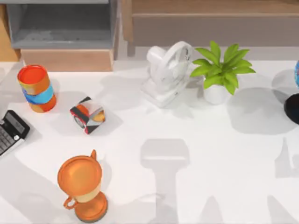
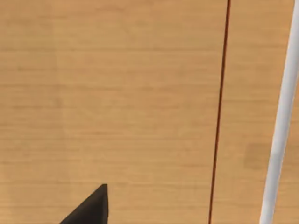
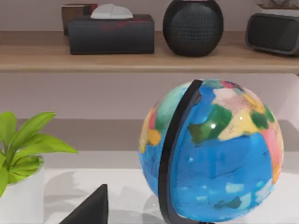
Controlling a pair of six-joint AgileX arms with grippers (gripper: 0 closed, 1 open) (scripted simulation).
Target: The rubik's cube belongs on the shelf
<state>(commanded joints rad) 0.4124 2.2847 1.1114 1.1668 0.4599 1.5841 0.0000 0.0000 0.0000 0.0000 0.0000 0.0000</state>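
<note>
The rubik's cube is on the table. The shelf (image 1: 210,8) runs along the back right of the table as a light-brown ledge with a grey-brown panel below it. In the right wrist view the shelf (image 3: 140,59) carries a black tissue box, a round black speaker and other dark items. A dark tip of my right gripper (image 3: 92,209) sits low in that view, near a globe (image 3: 212,154). A dark tip of my left gripper (image 2: 92,209) hangs over plain light wood.
On the white table stand the glossy black, white and orange rubik's cube (image 1: 87,114), an orange-blue cup (image 1: 36,87), an orange trophy (image 1: 81,186), a white desk fan (image 1: 167,72), a potted plant (image 1: 219,74) and a calculator (image 1: 11,133). A grey-lined box compartment (image 1: 60,28) is back left.
</note>
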